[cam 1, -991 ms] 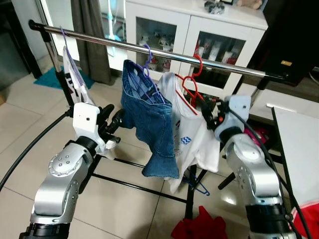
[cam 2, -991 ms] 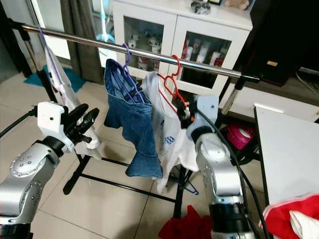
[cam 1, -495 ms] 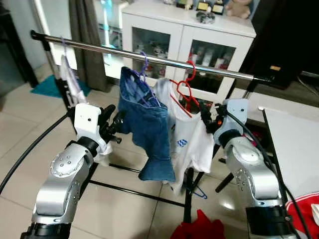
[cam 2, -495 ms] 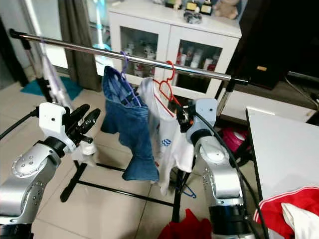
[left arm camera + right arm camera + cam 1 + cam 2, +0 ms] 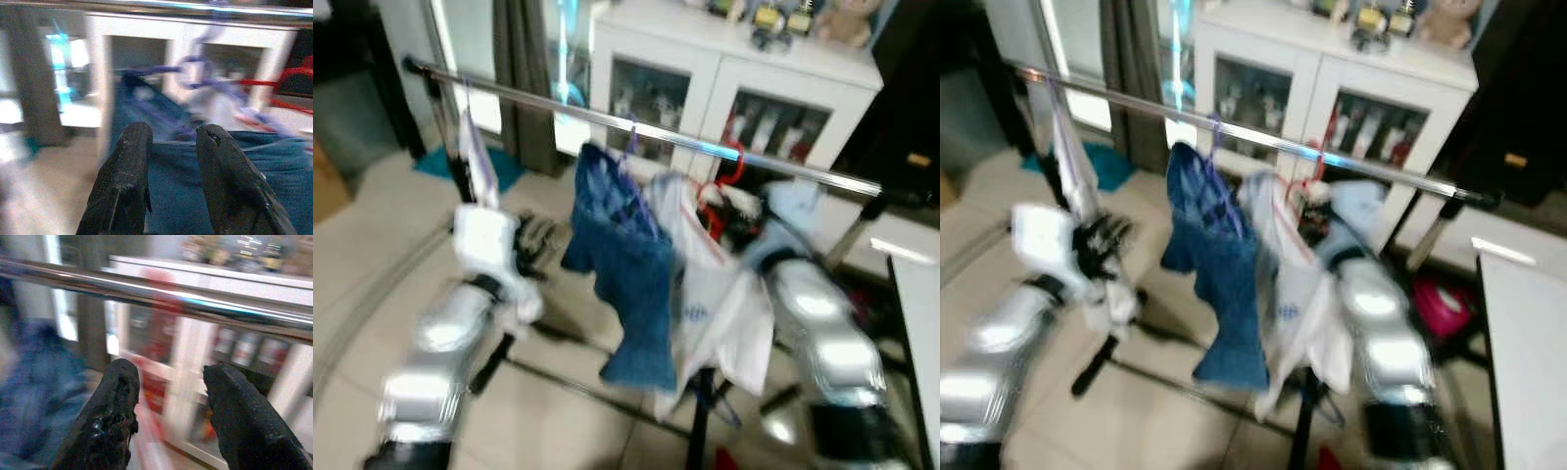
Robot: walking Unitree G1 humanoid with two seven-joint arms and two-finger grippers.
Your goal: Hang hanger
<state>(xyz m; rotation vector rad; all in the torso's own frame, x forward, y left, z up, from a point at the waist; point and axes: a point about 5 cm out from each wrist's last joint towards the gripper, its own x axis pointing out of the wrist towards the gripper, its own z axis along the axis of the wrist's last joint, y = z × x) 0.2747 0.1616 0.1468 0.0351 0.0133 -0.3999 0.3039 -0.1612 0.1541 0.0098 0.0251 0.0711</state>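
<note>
A red hanger point(image 5: 728, 168) with a white shirt point(image 5: 720, 294) hangs hooked on the steel rail point(image 5: 607, 119). Left pincer point(image 5: 168, 142) and right pincer point(image 5: 171, 382) gape empty.

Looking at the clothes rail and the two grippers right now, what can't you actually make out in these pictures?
- Head views are motion-blurred: whether the red hanger hooks fully over the rail is unclear.
- Print on the white shirt: smeared, unreadable.
- Right gripper: open below the rail, empty.
- Left gripper: open facing the denim garment; contact unclear.
- Cabinet contents: too blurred.
</note>
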